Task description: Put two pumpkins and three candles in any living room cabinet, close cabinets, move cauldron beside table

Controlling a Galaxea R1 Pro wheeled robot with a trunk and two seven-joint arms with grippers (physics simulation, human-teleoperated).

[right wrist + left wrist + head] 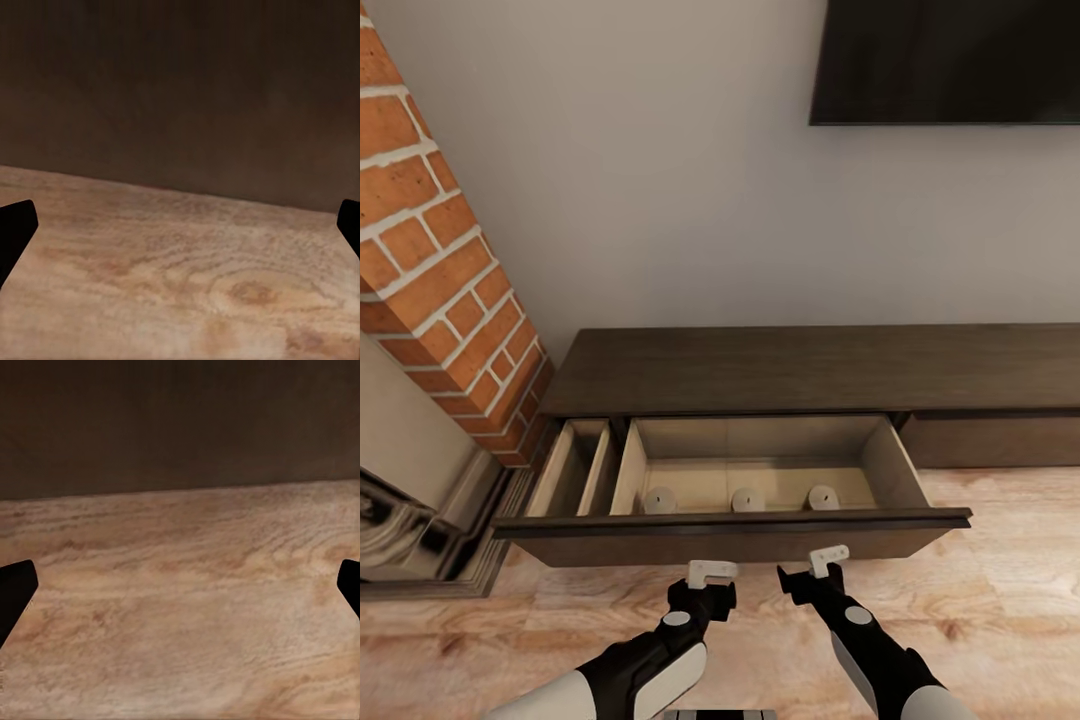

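Observation:
The long dark-brown cabinet stands against the wall with one wide drawer pulled out. Three small greyish candles stand in a row along the drawer's front inside wall. A narrow compartment at its left holds nothing. My left gripper and right gripper hover just in front of the drawer front, low over the floor, both open and holding nothing. Each wrist view shows the dark drawer front above wood floor. The pumpkins, cauldron and table are out of view.
A red brick fireplace column and its dark hearth frame stand at the left, close to the drawer's end. A dark TV hangs on the wall above. A shut drawer front lies to the right, over wood floor.

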